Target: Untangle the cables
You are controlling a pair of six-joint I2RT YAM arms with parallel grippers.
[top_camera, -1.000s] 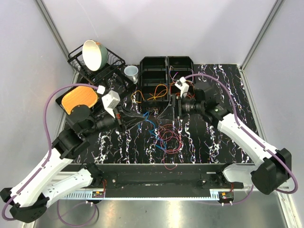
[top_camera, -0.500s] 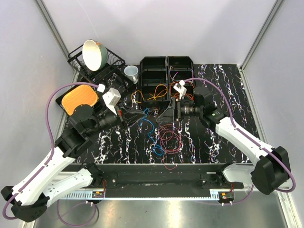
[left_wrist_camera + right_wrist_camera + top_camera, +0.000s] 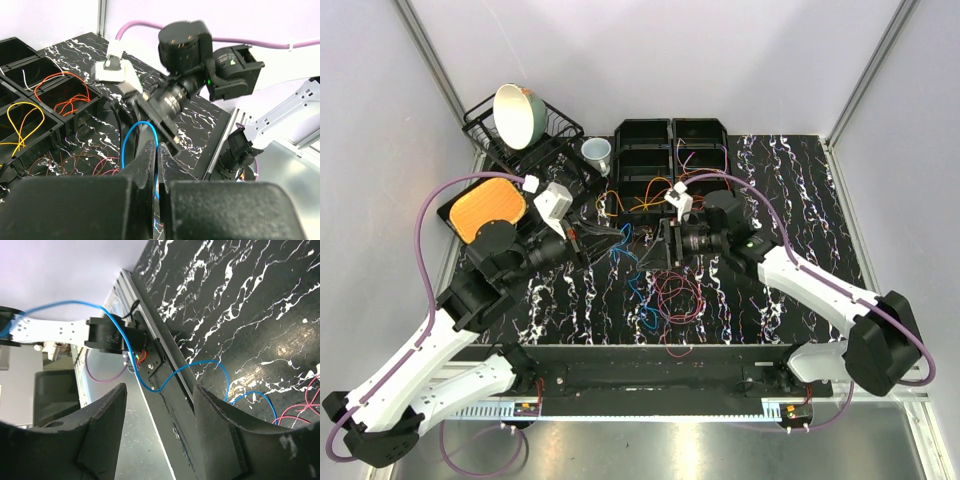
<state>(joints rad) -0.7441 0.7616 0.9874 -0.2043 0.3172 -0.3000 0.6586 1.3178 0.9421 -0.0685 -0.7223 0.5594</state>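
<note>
A blue cable (image 3: 123, 146) is pinched in my left gripper (image 3: 156, 150), which is shut on it and holds it lifted over the mat. In the top view the left gripper (image 3: 582, 243) faces the right gripper (image 3: 663, 246), with the blue cable (image 3: 623, 238) strung between them. My right gripper (image 3: 160, 395) stands open, and the blue cable (image 3: 150, 386) dips in the gap just ahead of its fingertips, untouched. Red and maroon cables (image 3: 676, 296) lie tangled on the mat below. Orange cables (image 3: 647, 194) lie in a bin.
Black bins (image 3: 670, 133) sit at the back centre. A dish rack (image 3: 556, 126) with a bowl (image 3: 518, 113), a white cup (image 3: 597, 152) and an orange plate (image 3: 488, 211) stand at the back left. A black rail (image 3: 650, 362) runs along the near edge.
My right gripper has moved left toward the left gripper and its jaws have narrowed somewhat. The left gripper stays shut on the blue cable, shifted slightly.
</note>
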